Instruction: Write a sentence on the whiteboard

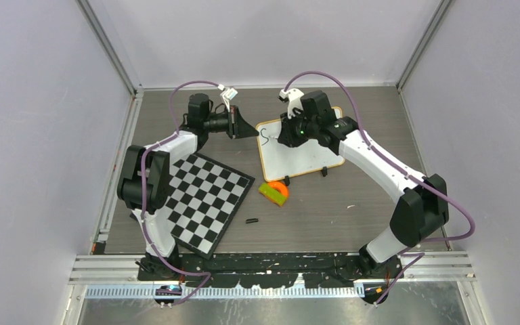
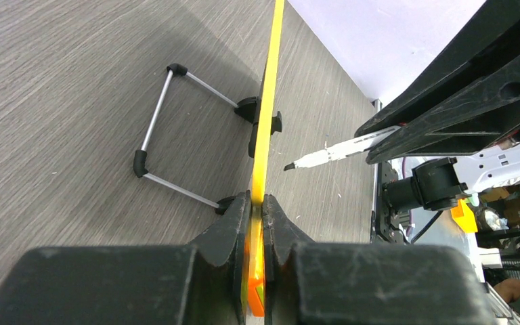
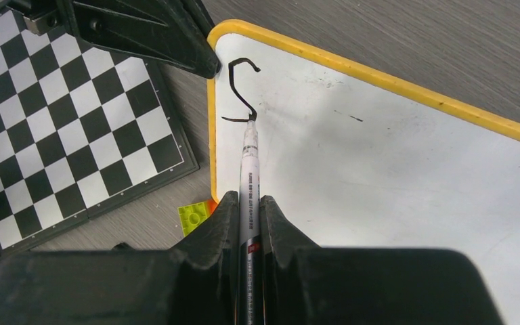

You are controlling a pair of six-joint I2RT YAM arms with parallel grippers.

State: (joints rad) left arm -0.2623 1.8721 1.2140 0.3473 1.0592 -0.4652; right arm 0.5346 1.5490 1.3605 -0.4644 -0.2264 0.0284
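At the whiteboard's ten o'clock corner, your left gripper pinches the frame, seemingly to steady it, while your right gripper, clamped on the marker, draws the first letter.

Lone handwritten letter S on whiteboard corner; marker print illegible.

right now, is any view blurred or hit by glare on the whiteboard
Top view: even light, soft shadows, no glare on the whiteboard. Right wrist: pen stroke sharp, faint grey reflections on the board, near jaws soft. Left wrist: near jaws blurred, far wall bright.
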